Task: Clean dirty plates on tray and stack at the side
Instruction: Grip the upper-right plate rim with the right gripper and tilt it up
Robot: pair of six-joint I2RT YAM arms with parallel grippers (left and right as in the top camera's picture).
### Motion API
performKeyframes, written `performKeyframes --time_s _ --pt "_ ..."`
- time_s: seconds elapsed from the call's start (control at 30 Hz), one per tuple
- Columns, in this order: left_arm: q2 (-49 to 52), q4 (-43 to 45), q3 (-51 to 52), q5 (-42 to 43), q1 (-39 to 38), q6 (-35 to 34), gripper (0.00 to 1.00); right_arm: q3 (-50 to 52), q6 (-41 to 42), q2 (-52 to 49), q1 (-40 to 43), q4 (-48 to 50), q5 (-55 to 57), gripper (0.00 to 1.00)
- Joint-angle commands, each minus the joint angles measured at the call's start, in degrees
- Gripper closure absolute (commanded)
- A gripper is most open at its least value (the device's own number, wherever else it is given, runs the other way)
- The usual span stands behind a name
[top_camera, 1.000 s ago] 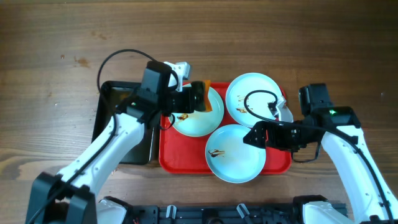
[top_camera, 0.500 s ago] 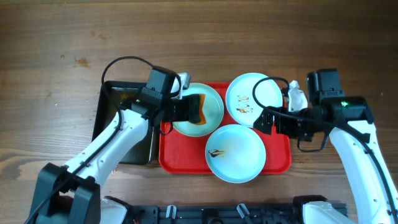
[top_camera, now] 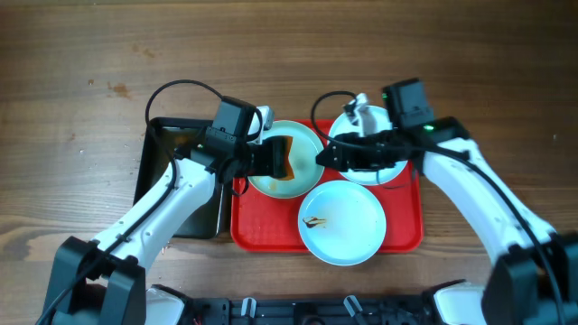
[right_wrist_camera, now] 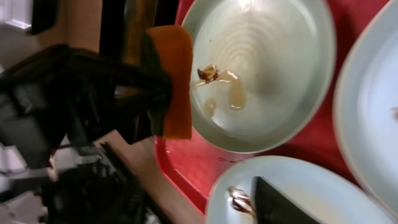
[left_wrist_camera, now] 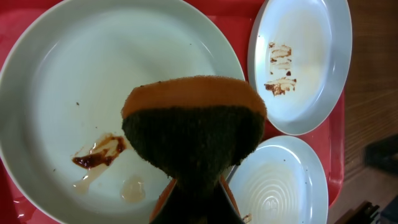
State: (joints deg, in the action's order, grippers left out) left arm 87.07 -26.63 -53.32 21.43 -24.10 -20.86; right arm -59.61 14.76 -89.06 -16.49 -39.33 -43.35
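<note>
Scrubbing step: left gripper (top_camera: 275,158) jaws clamp orange, dark-faced sponge (left_wrist_camera: 194,124) over round mint-blue plate (left_wrist_camera: 62,81) at red plastic tray's (top_camera: 262,230) far-left; right gripper (top_camera: 327,157) jaws: cannot tell. Next, I judge: wipe brown smear (left_wrist_camera: 98,154).

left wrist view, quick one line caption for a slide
A sponge held over a sauce-smeared plate on the red tray, two more plates alongside.

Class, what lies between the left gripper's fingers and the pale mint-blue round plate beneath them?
An orange sponge with a dark green scouring side sits there, above the sauce-smeared plate. The left wrist view shows it most clearly.
</note>
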Motion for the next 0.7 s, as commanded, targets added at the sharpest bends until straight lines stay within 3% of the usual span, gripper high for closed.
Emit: performKeyframes --time_s 0.0,0.13,0.2,0.43,0.67 --pt "0.22 0.22 -1.16 -0.59 0.09 1.16 0.96 -0.68 7.80 -4.92 -1.03 1.66 -2.12 0.49" --pt "0.22 0.11 -1.14 -2.03 0.09 1.16 0.96 -0.66 13.22 -6.73 -1.07 0.83 4.20 0.51" --pt "0.22 0.04 -1.14 -3.45 0.09 1.14 0.96 -0.66 16.28 -6.73 -1.07 -0.24 7.04 0.45" --pt "0.22 -1.40 -1.14 -8.02 0.09 1.18 0.96 0.70 20.37 -6.75 -1.07 -0.61 11.52 0.42" --pt "0.22 -1.51 -1.14 -8.02 0.09 1.16 0.96 2.38 21.00 -7.21 -3.10 3.17 11.58 0.53"
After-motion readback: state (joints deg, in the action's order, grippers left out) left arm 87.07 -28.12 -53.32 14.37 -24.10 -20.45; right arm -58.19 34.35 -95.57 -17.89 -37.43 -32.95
